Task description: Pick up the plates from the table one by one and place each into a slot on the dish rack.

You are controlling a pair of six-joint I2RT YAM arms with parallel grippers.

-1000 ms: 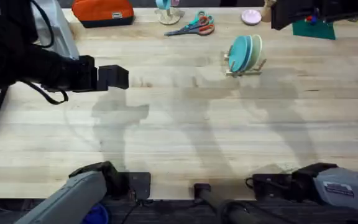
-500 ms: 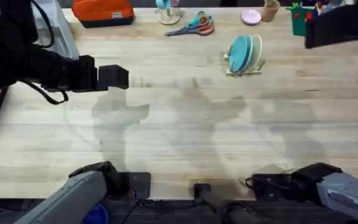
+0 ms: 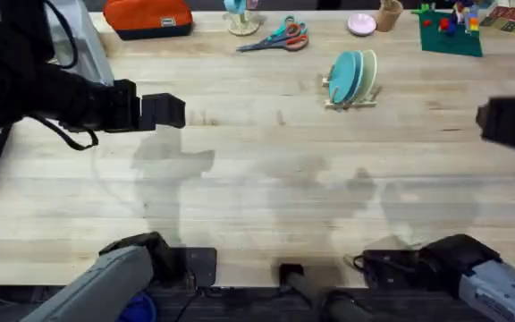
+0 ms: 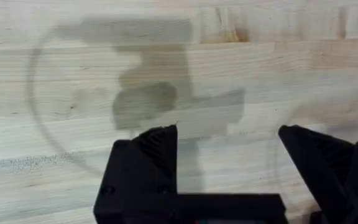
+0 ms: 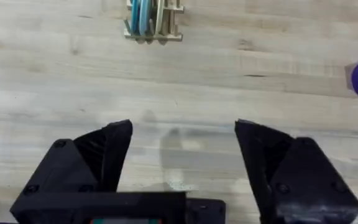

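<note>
The three plates point(image 3: 353, 75) stand on edge in the rack point(image 3: 354, 100), packed side by side: two teal ones and a cream one at the rack's right end. The rack sits on the counter point(image 3: 266, 197) toward its far side, right of centre. From the right wrist view the plates point(image 5: 145, 17) show edge-on between the rack's pegs point(image 5: 166, 25), well ahead of that arm.

The left gripper point(image 3: 170, 111) hangs over the left part of the counter, pointing right, far from the rack. Its jaws stand wide apart with nothing between them; the left wrist view has the gripper point(image 4: 229, 144) above bare planks point(image 4: 73, 93).

The right gripper point(image 3: 512, 125) hovers at the right edge of the overhead view, as a dark block well to the right of the rack. In its own wrist view the gripper point(image 5: 184, 137) has the jaws spread wide and empty.

Along the far edge of the counter lie an orange pouch point(image 3: 147, 16), scissors point(image 3: 280, 38), a small pink dish point(image 3: 361, 24), a wooden cup point(image 3: 388, 15) and a green board point(image 3: 451, 36) with small coloured pieces on it.
</note>
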